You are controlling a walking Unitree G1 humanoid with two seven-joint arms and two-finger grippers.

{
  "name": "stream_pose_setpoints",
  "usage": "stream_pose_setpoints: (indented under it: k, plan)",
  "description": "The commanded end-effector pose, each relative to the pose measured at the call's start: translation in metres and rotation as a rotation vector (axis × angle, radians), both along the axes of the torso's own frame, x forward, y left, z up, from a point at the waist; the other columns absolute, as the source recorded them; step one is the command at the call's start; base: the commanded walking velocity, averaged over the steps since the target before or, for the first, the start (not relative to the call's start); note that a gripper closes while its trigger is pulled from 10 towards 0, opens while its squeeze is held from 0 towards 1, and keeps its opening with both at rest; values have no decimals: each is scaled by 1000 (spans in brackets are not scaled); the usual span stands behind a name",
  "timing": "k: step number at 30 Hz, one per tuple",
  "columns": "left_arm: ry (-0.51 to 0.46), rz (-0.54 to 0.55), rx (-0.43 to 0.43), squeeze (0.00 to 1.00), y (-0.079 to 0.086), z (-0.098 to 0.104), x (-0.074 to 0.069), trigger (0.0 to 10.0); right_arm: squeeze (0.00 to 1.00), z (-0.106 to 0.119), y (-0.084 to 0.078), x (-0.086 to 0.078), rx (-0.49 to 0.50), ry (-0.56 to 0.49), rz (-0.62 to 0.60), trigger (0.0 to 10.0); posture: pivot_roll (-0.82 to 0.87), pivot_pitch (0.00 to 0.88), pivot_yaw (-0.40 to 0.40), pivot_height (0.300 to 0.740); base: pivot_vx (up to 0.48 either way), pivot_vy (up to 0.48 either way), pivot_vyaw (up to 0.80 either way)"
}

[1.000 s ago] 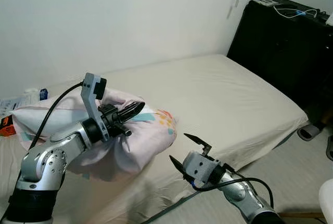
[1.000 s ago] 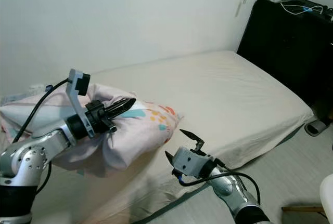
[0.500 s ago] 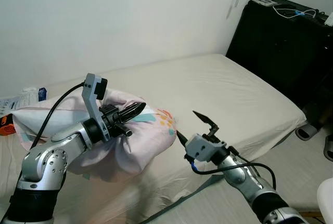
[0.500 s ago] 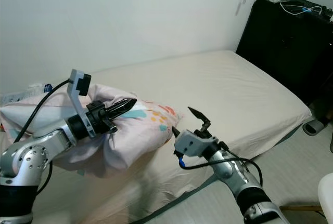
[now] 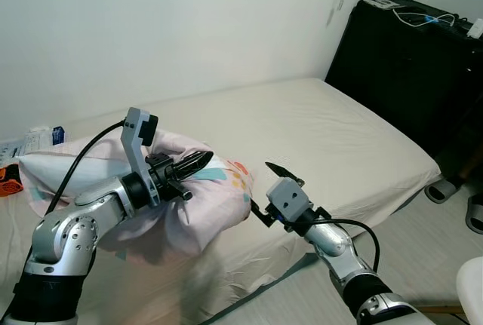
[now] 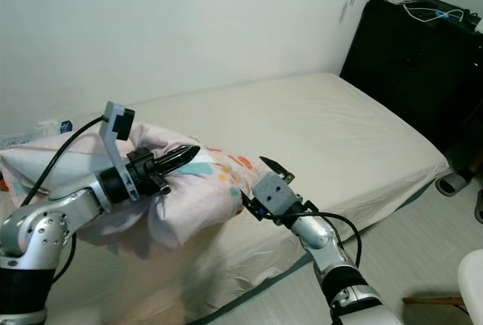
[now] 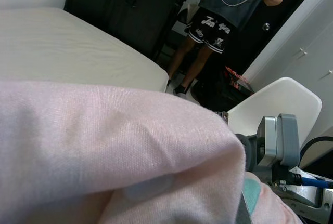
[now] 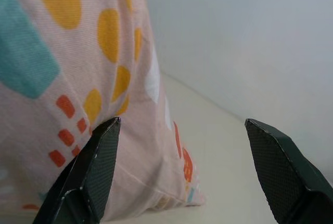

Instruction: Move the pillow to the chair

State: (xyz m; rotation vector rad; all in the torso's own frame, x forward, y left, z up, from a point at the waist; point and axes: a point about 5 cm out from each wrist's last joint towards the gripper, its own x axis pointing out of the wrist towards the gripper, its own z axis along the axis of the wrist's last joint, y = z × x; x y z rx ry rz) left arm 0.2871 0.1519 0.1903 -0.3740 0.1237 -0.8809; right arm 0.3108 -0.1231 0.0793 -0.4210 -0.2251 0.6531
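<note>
One left gripper [image 5: 198, 164] pinches the pillow [image 5: 215, 204]; the right gripper [image 8: 187, 172], fingers spread, nears its corner. Closing short would catch loose fabric and slip.

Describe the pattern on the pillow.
Pale pink pillow with yellow ovals, teal patches and small red squares; the right wrist view shows it best.

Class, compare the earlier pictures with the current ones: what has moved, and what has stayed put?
The right gripper, fingers open, has risen from beside the mattress and swung left to the pillow's patterned corner. The left gripper stays shut on the pillow, which has not shifted on the mattress.
</note>
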Motion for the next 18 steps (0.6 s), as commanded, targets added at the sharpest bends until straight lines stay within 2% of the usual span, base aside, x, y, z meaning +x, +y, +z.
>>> stream_pose_setpoints:
  k: [1,4,8,18]
  plan:
    - [-62,-71,-17,0,-8,13,-3,10000,0,-9,4,-8,2,33,25,10000,89,0,-113,740,0,0,0]
    - [-59,-76,-18,0,-9,13,-4,10000,0,-20,5,-20,-2,45,43,10000,88,0,-114,740,0,0,0]
    - [-57,-79,-20,0,-9,13,-4,10000,0,-28,3,-29,7,64,57,10000,87,0,-113,740,0,0,0]
    - [-54,-91,-22,0,-10,12,-2,10000,0,-33,-6,-36,25,89,41,10000,76,0,-98,740,0,0,0]
